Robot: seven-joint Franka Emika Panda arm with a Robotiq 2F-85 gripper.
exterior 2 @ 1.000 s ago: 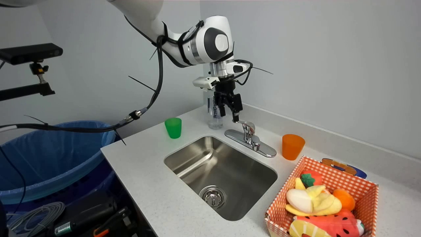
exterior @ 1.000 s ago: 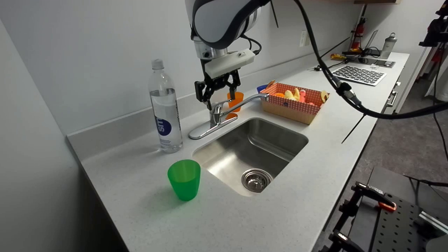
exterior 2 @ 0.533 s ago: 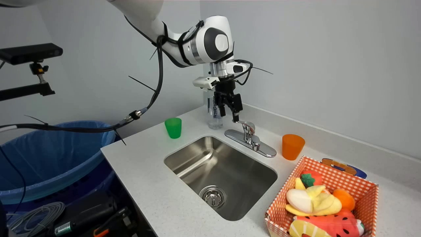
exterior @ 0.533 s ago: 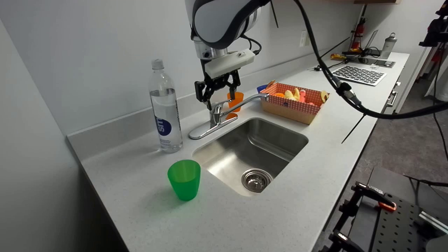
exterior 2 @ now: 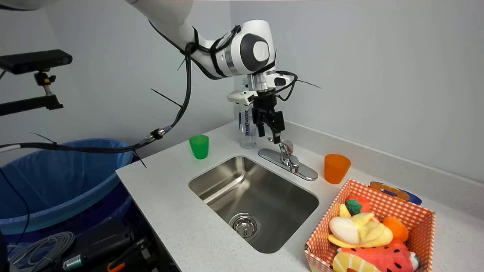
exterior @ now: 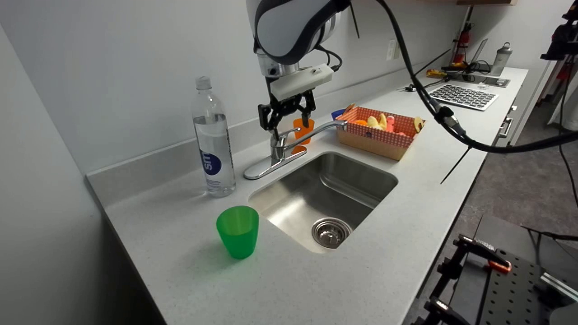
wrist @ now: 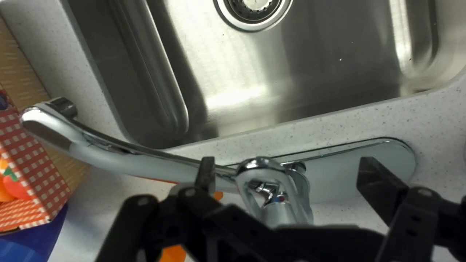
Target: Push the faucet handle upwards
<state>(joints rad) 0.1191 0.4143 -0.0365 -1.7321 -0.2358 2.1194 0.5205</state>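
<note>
The faucet handle (exterior: 292,131) is a short chrome lever on top of the silver faucet (exterior: 276,151) behind the sink. In the wrist view it shows as a chrome loop (wrist: 260,173) with a red and blue mark below it. My gripper (wrist: 287,162) is open, pointing down over the faucet. In the wrist view the handle lies between the fingers, closer to the left one. In an exterior view one finger of the gripper (exterior 2: 269,137) hides part of the handle, whose tip (exterior 2: 270,139) shows just left of that finger. I cannot tell whether they touch.
The long spout (wrist: 120,154) reaches toward the checkered basket (exterior: 375,135) of toy food. A clear bottle (exterior: 216,153) and green cup (exterior: 238,232) stand on the other side. An orange cup (exterior 2: 336,169) is by the faucet. The steel sink (exterior 2: 227,196) lies in front, the wall behind.
The open gripper has shifted to the right in both exterior views, slightly downward in one of them. The handle's tip now shows left of the finger. The handle itself shows no clear movement.
</note>
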